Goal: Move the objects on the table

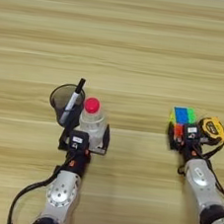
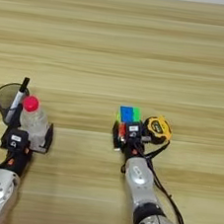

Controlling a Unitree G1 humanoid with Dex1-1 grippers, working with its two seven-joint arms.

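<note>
Clear bottle (image 1: 92,122) (red cap)

Light wooden table (image 1: 133,32) with horizontal plank grain fills the view, evenly lit.

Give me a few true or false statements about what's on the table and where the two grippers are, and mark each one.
1. The bottle has a red cap. True.
2. The left gripper is at the puzzle cube. False: its fingers stand either side of the bottle; the right gripper is at the puzzle cube.
3. A marker stands in the black mesh cup. True.
4. The tape measure lies left of the bottle. False: it lies far to the right, just beside the cube.
5. The bottle lies on its side on the table. False: it stands upright, cap up, next to the mesh cup.
</note>
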